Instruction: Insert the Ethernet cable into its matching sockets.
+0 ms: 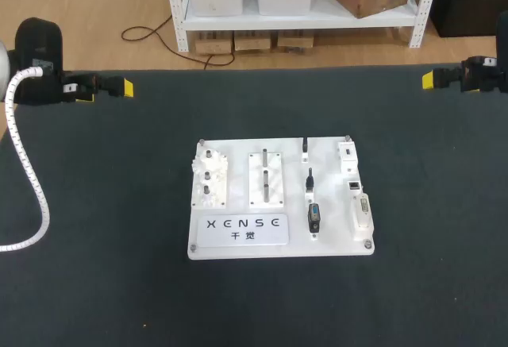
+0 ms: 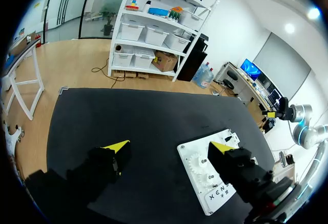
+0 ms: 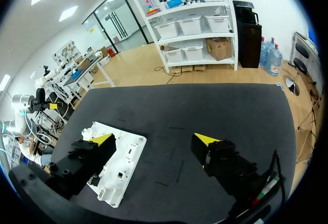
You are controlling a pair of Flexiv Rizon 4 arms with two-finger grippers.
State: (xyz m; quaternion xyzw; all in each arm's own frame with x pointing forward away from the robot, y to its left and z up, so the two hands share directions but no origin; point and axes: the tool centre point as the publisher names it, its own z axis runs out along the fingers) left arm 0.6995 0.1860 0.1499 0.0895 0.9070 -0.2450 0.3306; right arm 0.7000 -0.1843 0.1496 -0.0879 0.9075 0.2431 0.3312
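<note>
Dark surface (image 1: 95, 283), one white board (image 1: 333, 240) at its middle, two hands well back from it. Now the left hand (image 2: 170, 147): fingers spread wide, nothing held. Same for the right hand (image 3: 154, 138). Three small black parts (image 1: 314, 218) stand in a column on the board's right half; which one is the cable can't be told. Several sockets sit just right of them. The danger: they crowd together, so a hand could catch the wrong part or meet a socket skewed.

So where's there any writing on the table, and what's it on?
White board, label panel at its front left: one row of large dark letters, a maker's logo, with two small characters beneath.
Connectors on the board: any marks too small to read.
</note>
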